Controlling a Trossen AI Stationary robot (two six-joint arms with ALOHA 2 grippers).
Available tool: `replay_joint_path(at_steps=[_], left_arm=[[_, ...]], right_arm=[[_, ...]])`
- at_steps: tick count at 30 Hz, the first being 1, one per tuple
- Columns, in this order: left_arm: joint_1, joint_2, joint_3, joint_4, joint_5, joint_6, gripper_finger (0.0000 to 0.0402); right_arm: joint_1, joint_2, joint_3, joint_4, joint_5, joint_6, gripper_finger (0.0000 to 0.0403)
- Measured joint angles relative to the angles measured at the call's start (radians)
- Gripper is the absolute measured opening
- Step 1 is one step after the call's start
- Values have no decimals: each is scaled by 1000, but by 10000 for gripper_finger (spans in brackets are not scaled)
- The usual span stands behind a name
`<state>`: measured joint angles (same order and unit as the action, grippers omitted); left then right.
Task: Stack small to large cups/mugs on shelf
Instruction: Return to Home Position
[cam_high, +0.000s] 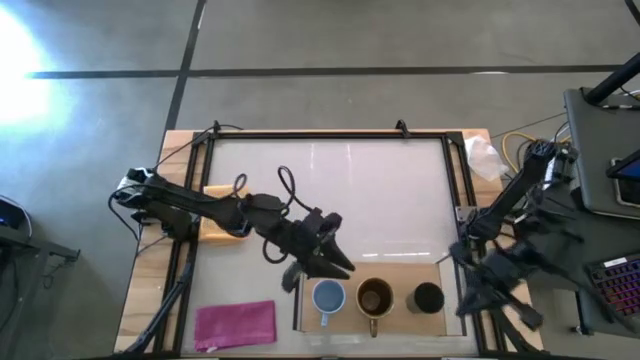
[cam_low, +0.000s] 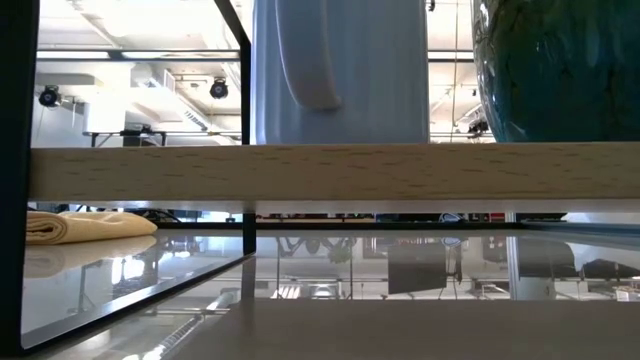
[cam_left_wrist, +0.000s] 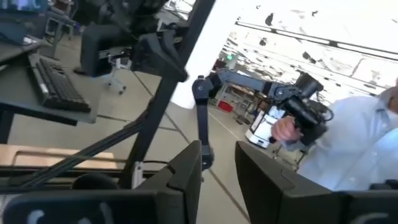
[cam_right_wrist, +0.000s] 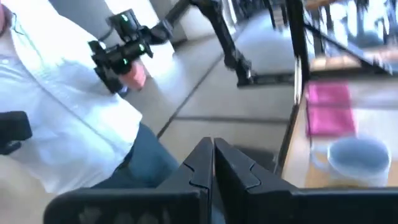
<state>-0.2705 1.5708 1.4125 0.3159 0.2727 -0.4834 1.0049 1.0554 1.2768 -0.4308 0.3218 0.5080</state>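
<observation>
Three cups stand upright in a row on the light wooden shelf (cam_high: 395, 272) at the table's near edge: the light blue mug (cam_high: 328, 296), the brown mug (cam_high: 375, 297) with its handle toward the near edge, and the black cup (cam_high: 428, 297). In the low view the blue mug (cam_low: 340, 70) rests by its base on the shelf board (cam_low: 330, 175). My left gripper (cam_high: 334, 262) hovers open just beyond the blue mug's far-left side, holding nothing. My right gripper (cam_right_wrist: 213, 163) is shut and empty, over the table's right edge; its view shows the blue mug (cam_right_wrist: 357, 155).
A pink cloth (cam_high: 235, 325) lies at the near-left corner and a yellow cloth (cam_high: 220, 225) under my left arm. Dark frame rails (cam_high: 320, 133) border the glossy white table. A person in a white shirt (cam_left_wrist: 354, 143) stands at the table's near side, holding a device.
</observation>
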Motion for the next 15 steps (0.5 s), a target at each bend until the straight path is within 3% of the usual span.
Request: replay_joint_path(at_steps=[3,8,13,15], left_arm=[[22,9,-53,70,9,4,84],[114,-39,-87,16,55,33,84],[207,-152,-96,-195,50,55,84],[223,-204,-96,-302,-13,71,84]], right_arm=[[-78,-66,-123,124,-74,-87,9],[-275,-220,-256,177,-246,-204,9],[-470,-388,-331,85,-340,-236,9],[-516,-460,-359,10,-340,-220,9]])
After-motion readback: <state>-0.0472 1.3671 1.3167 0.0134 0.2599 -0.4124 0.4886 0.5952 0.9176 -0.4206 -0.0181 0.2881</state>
